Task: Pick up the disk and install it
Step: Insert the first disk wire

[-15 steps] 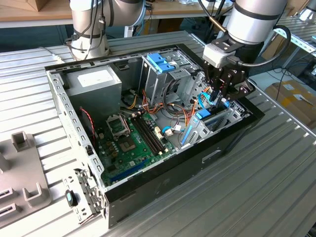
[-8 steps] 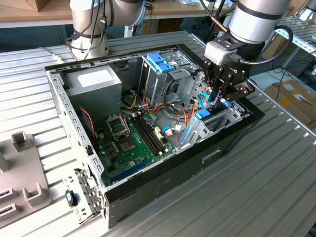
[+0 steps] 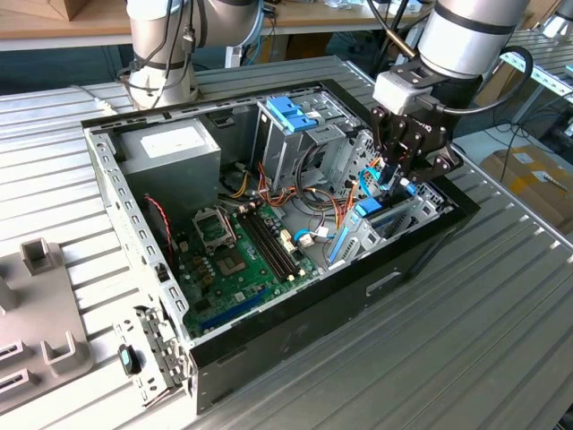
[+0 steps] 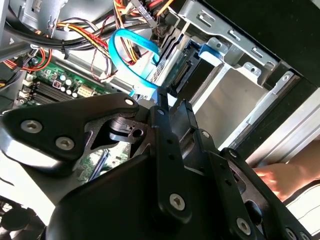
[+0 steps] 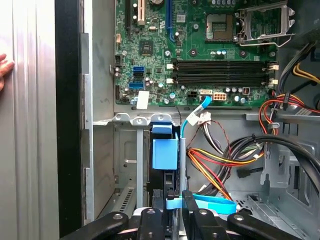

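Table: one ribbed metal table (image 3: 501, 340) carries one open case (image 3: 295, 322).
Case contents: one motherboard (image 5: 200, 30) with four black memory slots (image 5: 220, 72), one grey box (image 3: 175, 148) with a white label, and one blue bracket (image 3: 291, 112) on top of the drive cage.
Cables: one blue flat cable (image 4: 125, 55) loops just beside the bay, among bundles of red, yellow and black wires.
Tool: one tool (image 3: 395, 179) reaches down into the drive bay at the exterior view's right end of the case, its two fingers (image 5: 192, 200) clenched on the disk.
Disk: one disk (image 5: 165, 154) stands on edge between the bay's metal walls, partly in its slot.
Hand: one hand (image 4: 282, 177) rests on the table just outside the case wall.
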Robot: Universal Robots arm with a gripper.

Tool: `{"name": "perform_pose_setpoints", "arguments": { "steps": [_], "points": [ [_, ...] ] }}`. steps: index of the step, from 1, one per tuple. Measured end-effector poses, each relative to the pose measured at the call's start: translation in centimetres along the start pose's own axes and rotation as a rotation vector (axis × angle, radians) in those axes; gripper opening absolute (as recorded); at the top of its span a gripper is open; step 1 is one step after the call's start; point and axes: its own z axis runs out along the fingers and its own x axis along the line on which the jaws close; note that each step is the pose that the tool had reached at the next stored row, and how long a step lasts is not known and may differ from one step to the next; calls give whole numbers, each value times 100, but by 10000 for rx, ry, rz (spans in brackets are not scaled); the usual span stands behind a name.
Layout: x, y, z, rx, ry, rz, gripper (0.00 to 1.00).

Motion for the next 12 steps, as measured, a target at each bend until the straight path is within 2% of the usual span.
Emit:
{"name": "perform_pose_setpoints", "arguments": {
  "steps": [4,8,11,12],
  "points": [
    [1,-41,2,-51,2,80,29],
    [1,-121,5,-121,1,108,29],
    [1,-130,6,-150,0,111,29],
    [2,-130,6,-183,0,109,29]
  ]
}}
